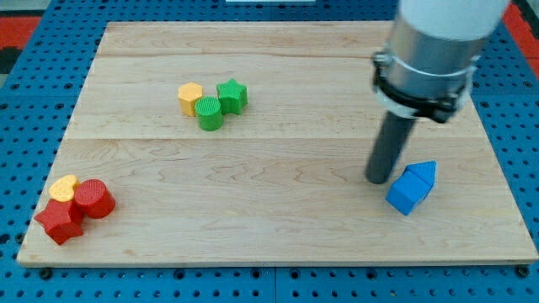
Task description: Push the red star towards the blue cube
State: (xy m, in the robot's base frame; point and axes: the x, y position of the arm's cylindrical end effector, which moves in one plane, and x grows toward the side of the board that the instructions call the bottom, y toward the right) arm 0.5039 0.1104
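Note:
The red star (58, 221) lies at the view's bottom left, touching a red cylinder (94, 199) and a yellow block (63, 188). The blue cube (408, 190) sits at the view's right, touching a second blue block (424, 173) behind it. My tip (379, 179) stands just left of the blue cube, very close to it and far to the right of the red star.
A yellow hexagonal block (190, 98), a green cylinder (209, 113) and a green star (232, 95) cluster at the view's upper middle. The wooden board (278, 227) ends in edges on all sides, with blue pegboard around it.

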